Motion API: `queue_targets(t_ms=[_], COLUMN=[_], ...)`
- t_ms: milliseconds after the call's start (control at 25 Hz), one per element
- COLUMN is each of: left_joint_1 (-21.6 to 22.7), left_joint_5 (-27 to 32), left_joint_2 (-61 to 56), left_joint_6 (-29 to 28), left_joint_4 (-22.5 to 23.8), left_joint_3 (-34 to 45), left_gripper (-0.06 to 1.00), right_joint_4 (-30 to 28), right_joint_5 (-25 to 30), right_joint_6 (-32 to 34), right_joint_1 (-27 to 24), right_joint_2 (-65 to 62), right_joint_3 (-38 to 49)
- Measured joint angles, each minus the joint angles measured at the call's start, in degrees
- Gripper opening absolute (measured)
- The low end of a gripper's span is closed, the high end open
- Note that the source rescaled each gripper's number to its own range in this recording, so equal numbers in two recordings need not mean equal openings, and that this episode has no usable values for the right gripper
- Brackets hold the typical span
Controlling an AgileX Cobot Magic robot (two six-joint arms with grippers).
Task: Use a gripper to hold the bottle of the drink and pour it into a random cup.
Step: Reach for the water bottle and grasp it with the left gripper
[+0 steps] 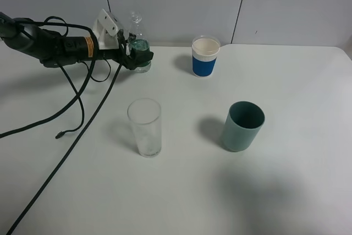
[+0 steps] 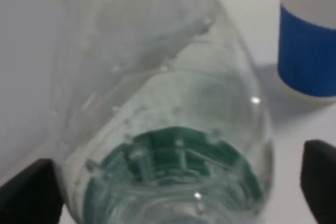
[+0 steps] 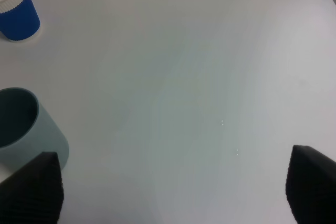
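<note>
The bottle stands behind and left of the glass. The left gripper is spread around its label band, and its wrist view shows a gap beside one jaw. Only the other wrist view shows the right gripper, spread wide near the teal cup.

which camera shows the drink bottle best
The exterior high view: it shows the whole bottle upright between the left tool's jaws. The left wrist view crops it to a blurry close-up of its green-banded body. The right wrist view misses it.
</note>
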Motion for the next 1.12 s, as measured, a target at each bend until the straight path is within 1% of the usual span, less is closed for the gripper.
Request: queue_targets(t_ms=[360,520,640,680,800,880,920,960,1000,1120], left_joint_1=[0.0,0.0,0.0,0.0,0.0,0.0,0.0,0.0,0.0,0.0], left_joint_5=[-0.4,-0.4,-0.7,-1.0,-1.9,-2.5,-2.5,-2.6,-2.6,-2.7], left_joint_2=[1.8,2.8,3.2,3.3,4.0,4.4,4.5,4.5,4.5,4.5], left_joint_6=[-0.3,-0.1,1.1,1.5,2.0,2.2,2.3,2.3,2.3,2.3], left_joint_4=[-0.2,-1.6,-2.9,-3.3,-4.1,-4.5,-4.5,-4.7,-4.6,-4.6], left_joint_3=[-0.6,-0.6,-0.6,-0.6,-0.6,-0.6,-0.6,-0.6,-0.6,-0.6], left_gripper=[0.87,0.87,0.83,0.79,0.64,0.43,0.29,0.13,0.01,0.0], right_joint_4=[0.0,0.0,0.0,0.0,0.0,0.0,0.0,0.0,0.0,0.0], right_joint_5=[0.0,0.0,0.0,0.0,0.0,0.0,0.0,0.0,0.0,0.0], right_joint_6=[0.0,0.0,0.0,0.0,0.0,0.0,0.0,0.0,0.0,0.0], right_joint_1=[0.0,0.0,0.0,0.0,0.0,0.0,0.0,0.0,0.0,0.0], right_joint_2=[0.0,0.0,0.0,0.0,0.0,0.0,0.0,0.0,0.0,0.0], right_joint_3=[0.0,0.0,0.0,0.0,0.0,0.0,0.0,0.0,0.0,0.0])
